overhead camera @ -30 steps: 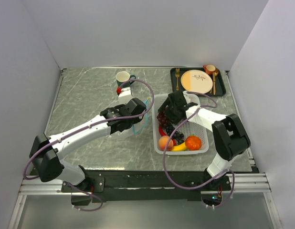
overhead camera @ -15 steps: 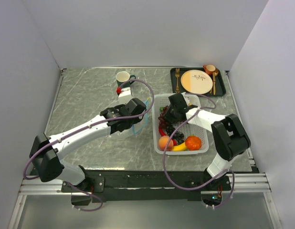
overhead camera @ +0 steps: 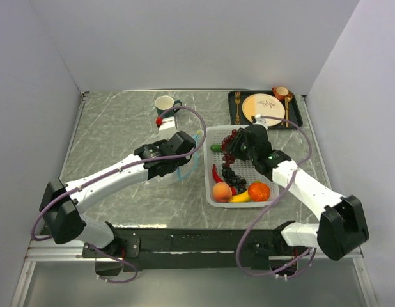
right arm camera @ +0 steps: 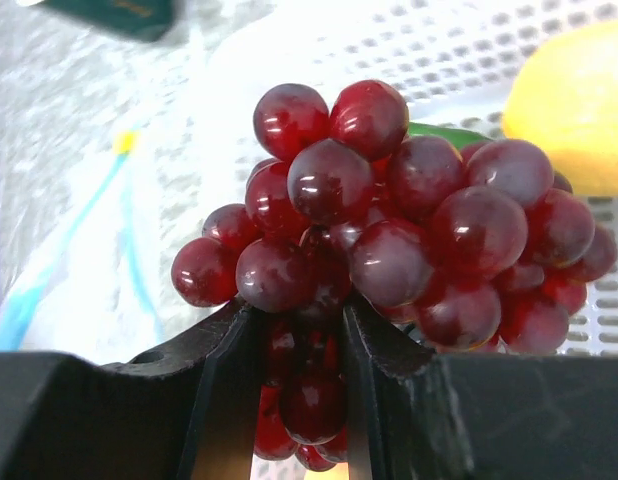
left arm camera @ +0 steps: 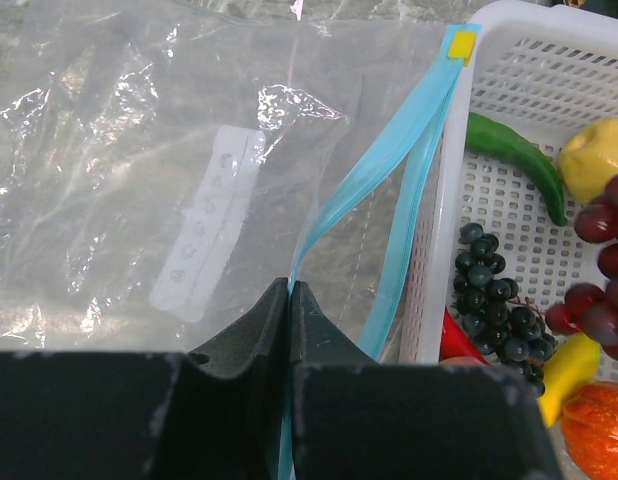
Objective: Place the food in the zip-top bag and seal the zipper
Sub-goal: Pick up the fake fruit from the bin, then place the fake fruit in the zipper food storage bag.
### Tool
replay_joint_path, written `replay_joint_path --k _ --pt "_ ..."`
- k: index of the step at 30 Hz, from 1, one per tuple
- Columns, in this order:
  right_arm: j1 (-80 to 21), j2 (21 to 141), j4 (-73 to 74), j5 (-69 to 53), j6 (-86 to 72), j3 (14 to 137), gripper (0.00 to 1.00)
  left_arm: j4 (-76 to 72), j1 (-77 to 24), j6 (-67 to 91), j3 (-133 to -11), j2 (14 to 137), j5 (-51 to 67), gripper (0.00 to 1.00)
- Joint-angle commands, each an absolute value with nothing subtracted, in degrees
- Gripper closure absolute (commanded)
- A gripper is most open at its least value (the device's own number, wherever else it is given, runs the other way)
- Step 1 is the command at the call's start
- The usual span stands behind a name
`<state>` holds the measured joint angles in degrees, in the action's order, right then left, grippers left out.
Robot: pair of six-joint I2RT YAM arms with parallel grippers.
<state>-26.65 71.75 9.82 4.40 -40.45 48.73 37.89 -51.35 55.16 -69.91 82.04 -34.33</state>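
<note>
The clear zip-top bag (left arm camera: 139,180) is held up over the marble, left of the white mesh basket (overhead camera: 208,185). My left gripper (left arm camera: 289,290) is shut on the middle of one side of its teal zipper (left arm camera: 409,170), so the mouth gapes toward the basket. My right gripper (right arm camera: 299,320) is shut on a red grape bunch (right arm camera: 389,230) and holds it above the basket's far left part (overhead camera: 231,142). Still in the basket are a dark grape bunch (overhead camera: 232,176), peach (overhead camera: 221,190), orange (overhead camera: 259,191), banana (overhead camera: 241,197), red chili (overhead camera: 216,173), green pepper (overhead camera: 215,147) and lemon (left arm camera: 597,160).
A dark tray (overhead camera: 298,118) with a cream plate (overhead camera: 263,107), cutlery and a small orange cup stands at the back right. A cup (overhead camera: 164,103) stands at the back centre. Grey walls enclose the table on three sides.
My right gripper has closed on the red grape bunch and lifted it out of the basket, and its arm has swung out to the right. The left arm and bag have not moved.
</note>
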Motion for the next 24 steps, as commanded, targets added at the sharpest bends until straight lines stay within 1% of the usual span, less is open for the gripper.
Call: replay_joint_path --k 1,3,10,13,18,24 --pt "-27.3 67.9 8.0 -1.5 -33.1 49.6 0.71 36.8 -51.1 54.5 -72.6 82.5 -34.0 0.91" --pt "-27.8 67.1 8.3 -5.8 -31.5 49.9 0.71 36.4 -51.2 54.2 -72.9 82.7 -33.8 0.91" --pt "-31.1 65.9 8.1 -13.7 -28.1 52.9 0.70 35.6 -51.1 54.4 -73.2 83.2 -32.9 0.91" --pt "-33.0 67.6 6.8 -16.0 -28.0 54.5 0.69 35.6 -51.1 54.4 -73.3 83.4 -32.6 0.92" --pt "-35.5 73.6 6.2 -19.8 -28.2 58.4 0.69 35.4 -51.2 54.4 -73.3 83.0 -32.7 0.92" --pt "-38.2 79.0 5.0 -22.1 -30.9 60.5 0.69 34.9 -51.2 54.9 -72.7 81.6 -33.3 0.92"
